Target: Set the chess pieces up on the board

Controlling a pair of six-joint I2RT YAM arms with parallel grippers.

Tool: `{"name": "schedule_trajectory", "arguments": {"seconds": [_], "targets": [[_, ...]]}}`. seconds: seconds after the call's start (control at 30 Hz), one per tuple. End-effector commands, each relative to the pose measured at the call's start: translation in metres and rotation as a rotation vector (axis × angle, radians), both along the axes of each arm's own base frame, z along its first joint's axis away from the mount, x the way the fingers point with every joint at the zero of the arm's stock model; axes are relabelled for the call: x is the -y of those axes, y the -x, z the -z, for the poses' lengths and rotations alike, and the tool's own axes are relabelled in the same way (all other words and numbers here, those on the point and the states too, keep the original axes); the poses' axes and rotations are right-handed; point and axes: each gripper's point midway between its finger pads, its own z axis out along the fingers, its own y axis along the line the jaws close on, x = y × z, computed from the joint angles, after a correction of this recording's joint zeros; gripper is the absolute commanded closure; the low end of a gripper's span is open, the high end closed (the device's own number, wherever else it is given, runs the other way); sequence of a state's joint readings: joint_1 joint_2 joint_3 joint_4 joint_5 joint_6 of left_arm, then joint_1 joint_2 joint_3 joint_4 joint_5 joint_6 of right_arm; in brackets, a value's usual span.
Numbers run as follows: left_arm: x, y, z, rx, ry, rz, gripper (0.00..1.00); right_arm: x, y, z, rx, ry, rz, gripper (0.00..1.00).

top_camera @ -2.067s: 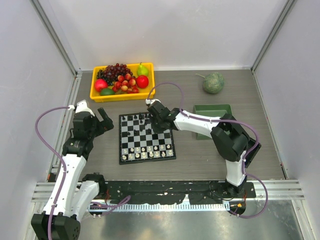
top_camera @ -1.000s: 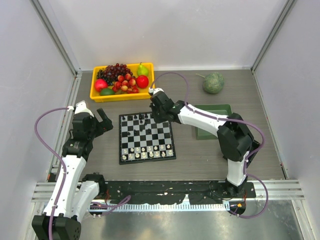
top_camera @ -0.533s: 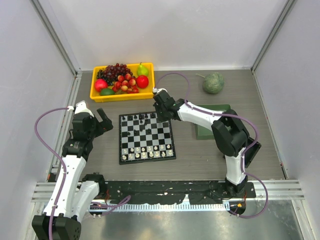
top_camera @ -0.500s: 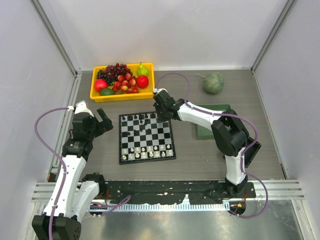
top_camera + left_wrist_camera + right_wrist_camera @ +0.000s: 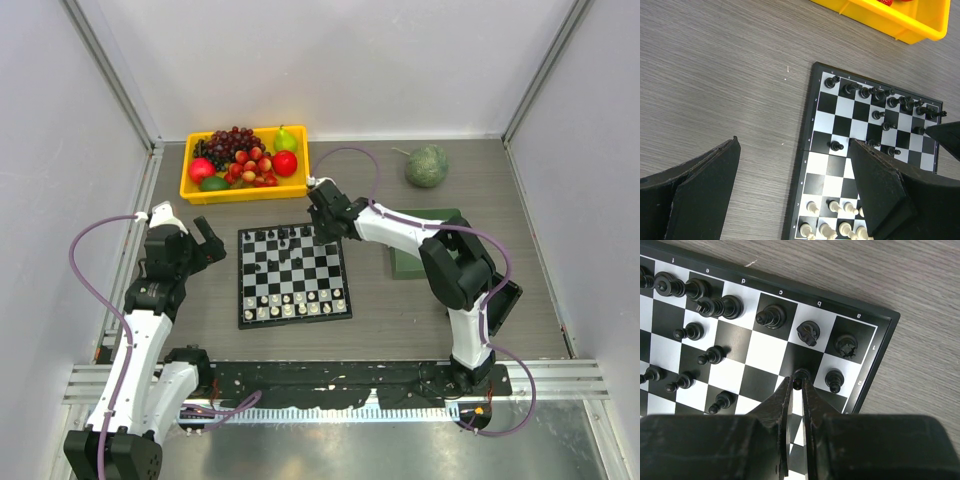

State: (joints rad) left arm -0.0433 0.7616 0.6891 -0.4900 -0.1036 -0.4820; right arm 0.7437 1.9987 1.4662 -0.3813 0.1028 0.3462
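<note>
Chess pieces [image 5: 290, 300] line the board [image 5: 295, 272], white near and black far. The right gripper [image 5: 797, 385], fingertips nearly together, appears to pinch an upright black pawn [image 5: 801, 373] at a slant from above, near the far right corner. The left gripper [image 5: 793, 144] hangs wide open, well off the left edge. Fruit [image 5: 245, 155] fills a yellow bin [image 5: 245, 193]; a green tray [image 5: 425, 220] sits to the right.

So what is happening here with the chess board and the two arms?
The right gripper is shut on a black pawn near the far right corner of the board, low over a second-row square. The left gripper is open and hovers over the table left of the board, holding nothing. The white pieces stand in the two near rows. Some other pawns on the black side are out of line.
</note>
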Motion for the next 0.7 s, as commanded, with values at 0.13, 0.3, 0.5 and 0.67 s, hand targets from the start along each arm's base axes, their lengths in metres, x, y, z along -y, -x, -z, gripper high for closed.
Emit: {"name": "schedule_trajectory", "arguments": {"seconds": [0.13, 0.3, 0.5, 0.67], "targets": [[-0.0011, -0.0055, -0.0139, 0.045, 0.001, 0.003, 0.01, -0.0134, -0.0177, -0.0192, 0.052, -0.064, 0.010, 0.85], [-0.0007, -0.0052, -0.0125, 0.042, 0.001, 0.004, 0.01, -0.0146, -0.0173, -0.0162, 0.043, -0.068, 0.006, 0.85], [-0.0003, -0.0053, -0.0107, 0.039, 0.003, 0.005, 0.01, -0.0151, -0.0160, -0.0147, 0.042, -0.071, -0.003, 0.80], [-0.0011, -0.0050, -0.0103, 0.037, -0.001, 0.004, 0.01, -0.0148, -0.0142, -0.0189, 0.043, -0.077, -0.008, 0.75]]}}
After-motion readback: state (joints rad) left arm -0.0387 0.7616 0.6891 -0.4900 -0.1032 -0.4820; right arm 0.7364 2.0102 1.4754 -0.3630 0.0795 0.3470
